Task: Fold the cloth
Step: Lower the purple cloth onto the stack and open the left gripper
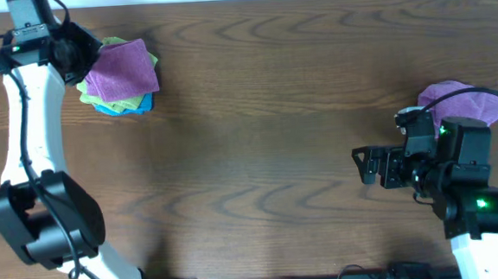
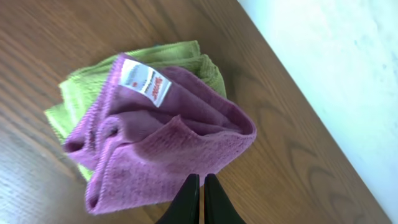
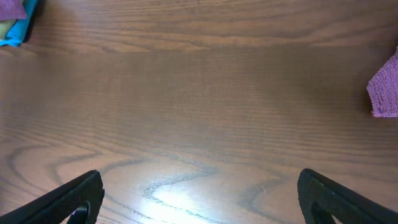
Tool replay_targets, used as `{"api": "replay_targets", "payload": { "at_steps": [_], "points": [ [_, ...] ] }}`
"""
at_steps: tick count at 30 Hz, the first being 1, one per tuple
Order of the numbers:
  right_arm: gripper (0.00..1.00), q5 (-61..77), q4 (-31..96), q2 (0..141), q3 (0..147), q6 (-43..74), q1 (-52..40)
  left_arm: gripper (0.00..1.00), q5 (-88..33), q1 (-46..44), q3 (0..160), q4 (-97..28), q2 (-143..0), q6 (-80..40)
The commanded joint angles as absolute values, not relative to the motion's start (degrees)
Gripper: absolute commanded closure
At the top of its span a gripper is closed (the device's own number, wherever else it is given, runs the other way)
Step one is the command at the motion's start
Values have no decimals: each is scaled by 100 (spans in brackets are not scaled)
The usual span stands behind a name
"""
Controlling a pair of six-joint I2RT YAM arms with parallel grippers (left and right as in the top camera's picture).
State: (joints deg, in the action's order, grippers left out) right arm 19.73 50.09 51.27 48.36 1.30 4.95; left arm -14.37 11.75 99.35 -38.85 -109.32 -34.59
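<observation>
The cloth [image 1: 123, 67], purple with a small white tag [image 2: 145, 81], lies folded on top of a lime-green cloth [image 2: 74, 87] at the table's far left. It shows left of centre in the left wrist view [image 2: 168, 149]. My left gripper [image 2: 201, 183] is shut, its tips well above the cloth, and nothing shows between the fingers. In the overhead view the left gripper [image 1: 79, 56] sits at the pile's left side. My right gripper [image 1: 361, 165] is open and empty over bare table at the right; its fingers frame the right wrist view [image 3: 199, 199].
A blue cloth [image 1: 136, 105] lies at the bottom of the pile. Another purple cloth [image 1: 459, 102] with no tag showing lies at the far right behind the right arm; its edge shows in the right wrist view [image 3: 385, 90]. The table's back edge runs close behind the pile.
</observation>
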Motion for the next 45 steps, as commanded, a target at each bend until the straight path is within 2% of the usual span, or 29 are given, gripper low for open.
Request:
{"api": "replay_targets", "payload": {
  "at_steps": [1,13,24,40,45],
  "points": [
    [1,1990,5017,5107,4816,209,543,94,-1472,1098,10022,-3863,-11303,-3511],
    [1,1992,5017,5105,4816,209,543,94,-1092,1074,10022,-3301,-12005,-3511],
    [1,1992,5017,5105,4816,211,543,94,-93,1094,10022,-2950,-12300,-3511],
    [1,1992,5017,5105,4816,209,543,94,-3,1133,10025,-2696,-12293,-3487],
    [1,1990,5017,5105,4816,209,543,83,-1,1133,10036,-2698,-12119,-3459]
  ]
}}
